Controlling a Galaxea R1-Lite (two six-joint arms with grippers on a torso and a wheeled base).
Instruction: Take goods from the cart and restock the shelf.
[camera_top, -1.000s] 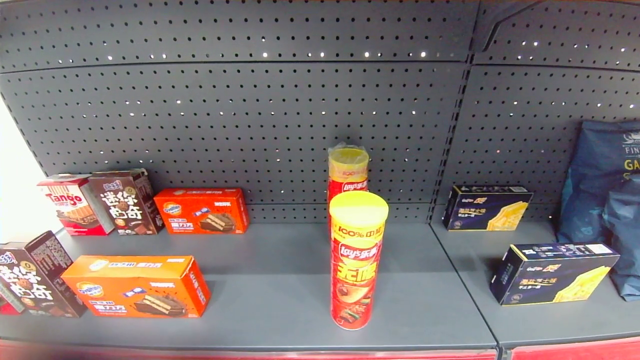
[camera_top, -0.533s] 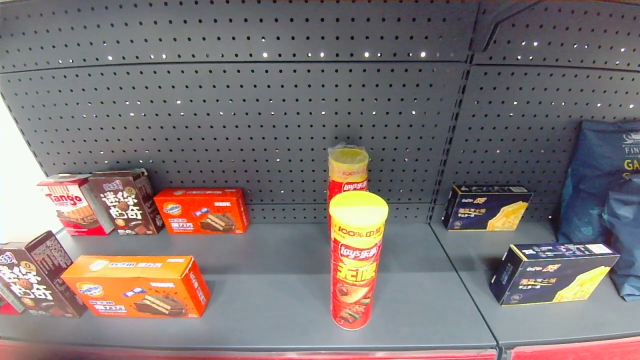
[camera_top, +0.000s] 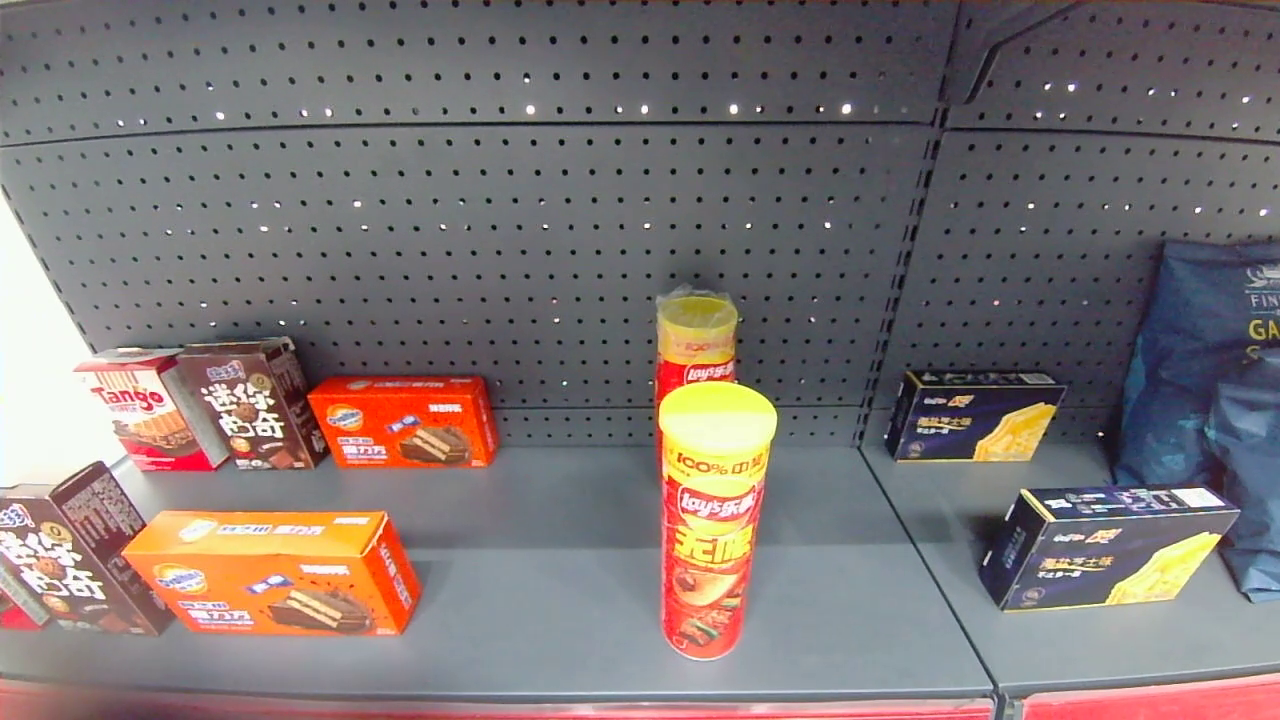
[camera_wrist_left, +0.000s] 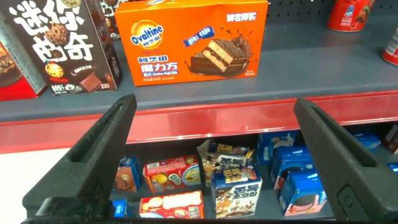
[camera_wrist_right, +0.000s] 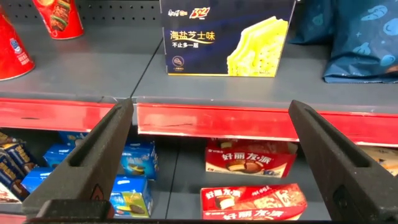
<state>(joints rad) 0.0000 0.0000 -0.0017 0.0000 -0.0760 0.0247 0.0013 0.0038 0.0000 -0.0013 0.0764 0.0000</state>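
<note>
- The front can (camera_top: 712, 520) is standing upright near the front edge of the shelf (camera_top: 560, 570). The rear can (camera_top: 696, 340) is standing directly behind it by the back panel.
- An orange box (camera_top: 270, 572) is lying well to the cans' left, and a dark blue box (camera_top: 1105, 545) is lying to their right.
- Nothing is changing over the last second: every item is sitting exactly where it was, and the head view is not shifting.
- The left gripper (camera_wrist_left: 214, 104) is hanging just out from the shelf's red lip, facing the orange box. Its jaws are spread wide and holding nothing.
- The right gripper (camera_wrist_right: 211, 107) is hanging the same way, facing the dark blue box. Its jaws are wide apart and empty.
- With both grippers empty and nothing moving, I am judging that I am sitting between placements. The next item is waiting to be fetched from the cart.
- The front can is covering the rear can's lower part.
- A blue bag (camera_top: 1215, 400) is running off the right edge, and a brown box (camera_top: 70, 560) is running off the left edge.
</note>
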